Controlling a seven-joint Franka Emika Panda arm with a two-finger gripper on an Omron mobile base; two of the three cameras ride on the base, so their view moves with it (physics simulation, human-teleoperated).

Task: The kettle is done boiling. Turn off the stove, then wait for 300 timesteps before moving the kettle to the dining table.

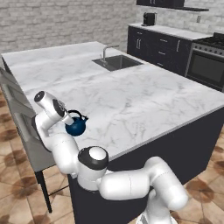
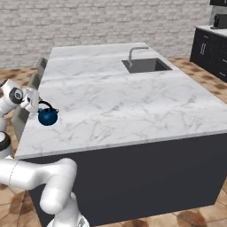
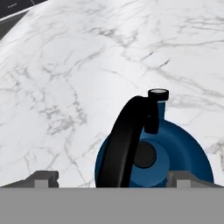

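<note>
The small dark-blue kettle (image 1: 77, 127) (image 2: 47, 117) (image 3: 186, 153) stands upright on the white marble dining table (image 1: 131, 105) (image 2: 133, 106) (image 3: 65, 65), close to its near-left edge. My gripper (image 1: 70, 118) (image 2: 38, 106) (image 3: 113, 179) is at the kettle's black arched handle (image 3: 127, 140). It is open, its two fingertips (image 3: 43, 178) set wide on either side of the handle and clear of it. The silver-grey stove (image 1: 209, 57) is far off at the back right, against the brick wall.
A sink (image 1: 117, 62) (image 2: 147, 65) with a faucet is set into the far part of the island. Grey chairs (image 1: 17, 113) (image 2: 37, 71) line the island's left side beside my arm. Dark cabinets (image 1: 157, 46) run along the back wall.
</note>
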